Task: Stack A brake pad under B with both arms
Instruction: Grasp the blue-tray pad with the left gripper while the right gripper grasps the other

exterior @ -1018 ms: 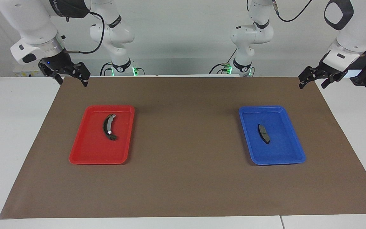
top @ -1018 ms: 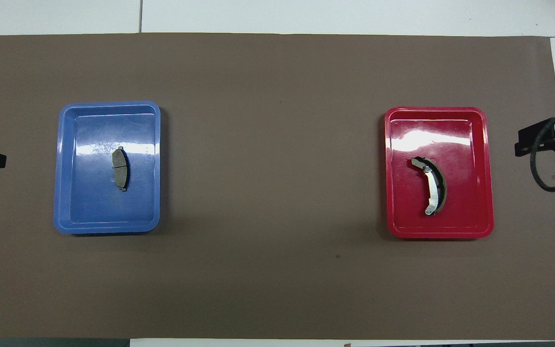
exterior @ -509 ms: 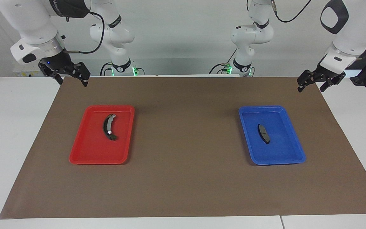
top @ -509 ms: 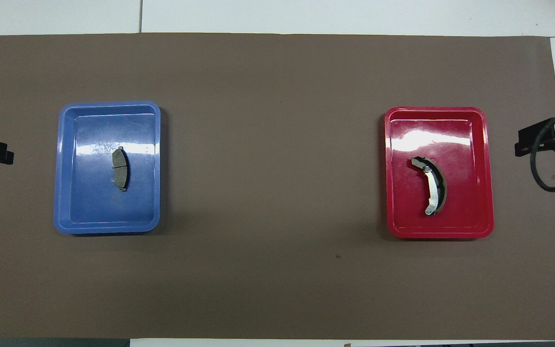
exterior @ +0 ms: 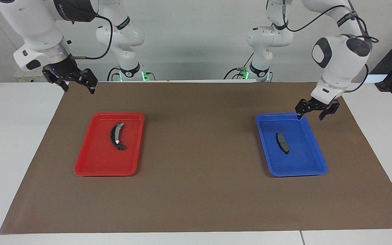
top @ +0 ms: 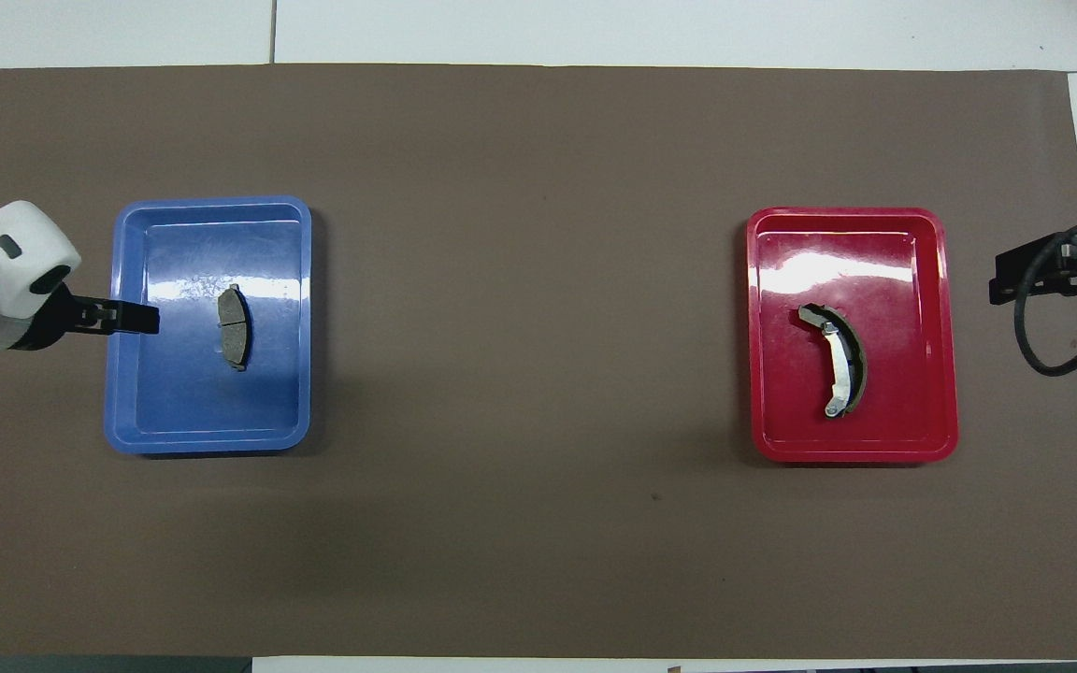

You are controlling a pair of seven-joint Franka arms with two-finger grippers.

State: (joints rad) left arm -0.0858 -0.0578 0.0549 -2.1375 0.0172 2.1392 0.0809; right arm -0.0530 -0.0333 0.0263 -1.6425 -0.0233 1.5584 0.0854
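Observation:
The short dark-grey brake pad A point(exterior: 283, 143) lies flat in the blue tray point(exterior: 301, 161), also in the overhead view point(top: 236, 327). The long crescent piece B point(exterior: 117, 135) with a silvery face lies in the red tray point(exterior: 97, 160); it also shows in the overhead view point(top: 840, 360). My left gripper point(exterior: 310, 115) is open and empty in the air over the blue tray's rim, on the side toward the left arm's end point(top: 127, 320). My right gripper point(exterior: 78, 88) point(top: 1001, 279) is open and empty, raised over the mat's side edge, apart from the red tray.
A brown mat point(exterior: 199, 153) covers the table between the two trays. The blue tray point(top: 183, 402) is toward the left arm's end and the red tray point(top: 903, 280) toward the right arm's end. White table shows around the mat.
My left arm has swung in from the table's end and come down over the blue tray's rim. The right arm has barely moved. Both pieces lie as before.

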